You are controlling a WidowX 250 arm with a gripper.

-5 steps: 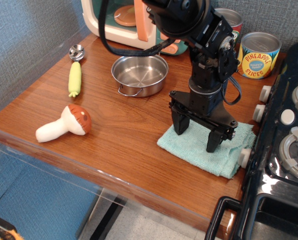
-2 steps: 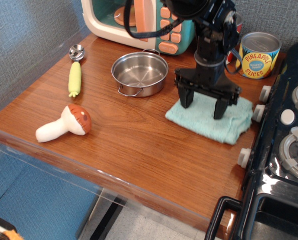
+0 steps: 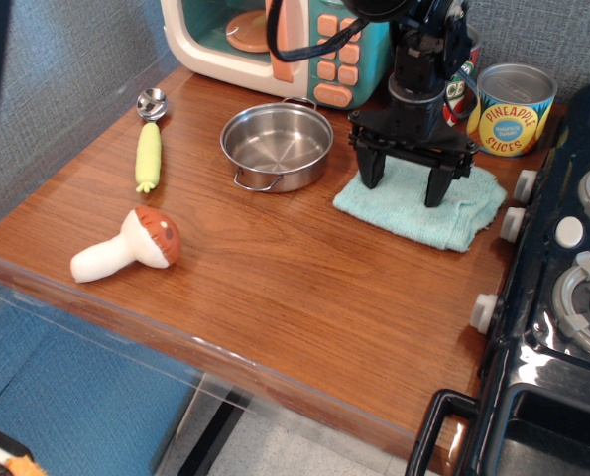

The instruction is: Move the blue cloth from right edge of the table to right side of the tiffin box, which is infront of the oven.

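The blue cloth [image 3: 451, 215] lies flat on the brown table [image 3: 275, 288], just right of the tiffin box [image 3: 277, 147], a shiny steel pan. The pan stands in front of the oven [image 3: 275, 40] at the back. My gripper [image 3: 404, 182] points straight down over the cloth's back half. Its two black fingers are spread wide, with the tips resting on or just above the cloth. The cloth's middle back part is hidden behind the fingers.
A pineapple can [image 3: 513, 109] and a tomato can [image 3: 464, 83] stand behind the cloth. The black toy stove [image 3: 562, 297] borders the table on the right. A toy mushroom [image 3: 126, 248], a corn cob [image 3: 149, 157] and a metal scoop [image 3: 152, 102] lie at the left.
The gripper and the cloth have moved together away from the front right edge, back toward the oven, ending beside the pan. The fingers stayed spread.
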